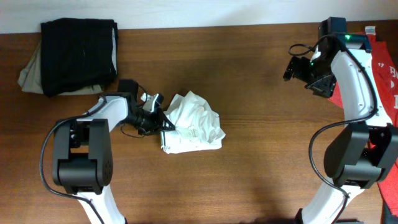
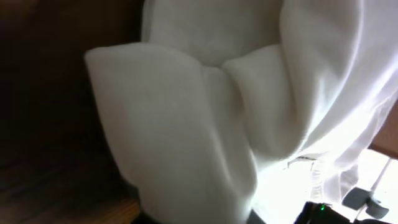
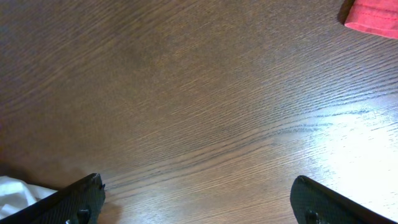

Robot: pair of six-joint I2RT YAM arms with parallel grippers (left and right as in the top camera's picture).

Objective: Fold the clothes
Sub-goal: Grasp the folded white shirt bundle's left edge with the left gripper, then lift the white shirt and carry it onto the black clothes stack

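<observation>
A crumpled white garment lies on the wooden table, left of centre. My left gripper is at the garment's left edge, its fingers come to a point against the cloth, and it looks shut on it. In the left wrist view the white garment fills the frame and hides the jaws. My right gripper is open and empty over bare table at the far right. Its two fingertips show wide apart in the right wrist view. A corner of the white garment shows there at the lower left.
A folded black garment lies on a beige one at the back left. Red cloth lies at the right edge, and a corner of it shows in the right wrist view.
</observation>
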